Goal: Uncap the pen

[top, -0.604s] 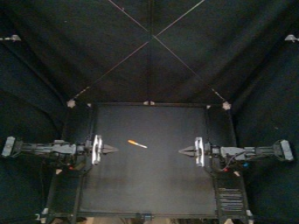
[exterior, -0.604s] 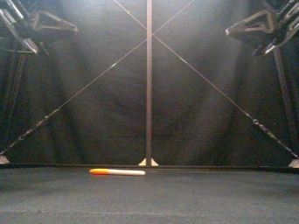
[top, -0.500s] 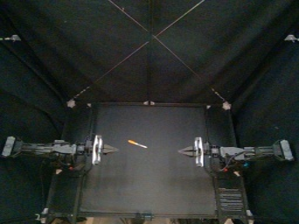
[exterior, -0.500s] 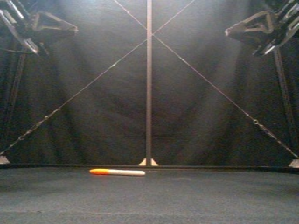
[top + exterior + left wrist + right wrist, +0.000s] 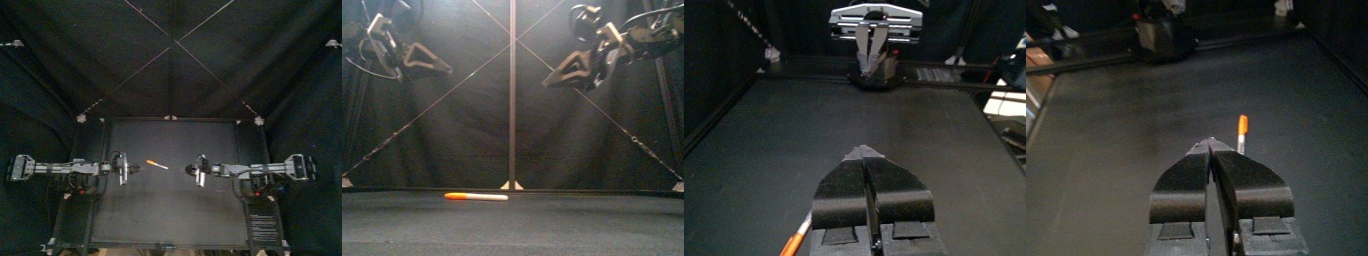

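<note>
The left gripper (image 5: 134,170) and right gripper (image 5: 190,171) both have their jaws pressed together on nothing; each wrist view shows the two jaws meeting in a point. They face each other across the middle of the table (image 5: 167,215).

The pen (image 5: 156,164) lies flat on the table between the two tips, touching neither and a little nearer the back edge than they are. Its long axis runs mostly left to right, slightly slanted. The orange end points toward the back left corner and the pale end toward the front right.

The front view shows what the top view cannot. Both grippers hang high above the table, angled down and inward, well clear of the pen below.

In the right wrist view the pen lies just beyond the closed tips, orange end farthest. The left wrist view catches its orange end and part of the pale barrel, beside the jaws at the picture's edge.
</note>
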